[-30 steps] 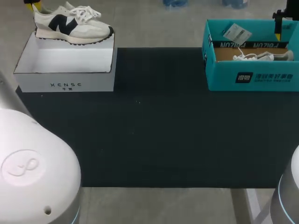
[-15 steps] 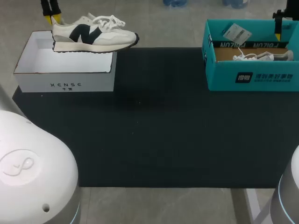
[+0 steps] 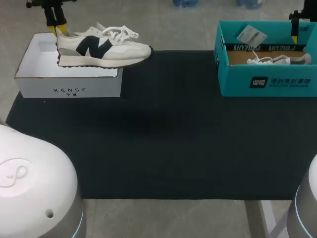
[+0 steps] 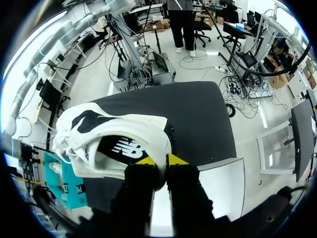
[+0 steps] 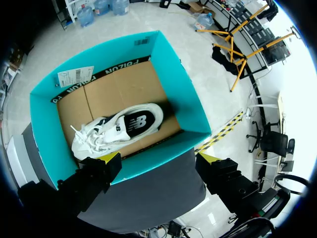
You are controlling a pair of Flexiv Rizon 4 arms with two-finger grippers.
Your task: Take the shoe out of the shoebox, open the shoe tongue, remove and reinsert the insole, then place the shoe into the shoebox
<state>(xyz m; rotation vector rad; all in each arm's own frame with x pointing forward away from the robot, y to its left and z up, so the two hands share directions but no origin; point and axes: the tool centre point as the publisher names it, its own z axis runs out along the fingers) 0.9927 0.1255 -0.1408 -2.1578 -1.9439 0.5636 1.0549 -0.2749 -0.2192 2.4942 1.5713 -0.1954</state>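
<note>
Shoe (image 3: 104, 48): matt cloth, suede-like panels. White shoebox (image 3: 69, 85): smooth card. Teal box (image 3: 237, 82): cardboard. Mat (image 3: 163, 139): matt black.

Even, diffuse overhead light fills the head view, and the dark worktop (image 3: 163, 148) soaks it up without glare. The shoe (image 3: 106, 48) throws only a faint, soft shadow into the white shoebox (image 3: 69, 87). The left end effector (image 4: 158, 159) is evenly lit. Past the teal box (image 5: 185, 94), glare whitens the floor.
</note>
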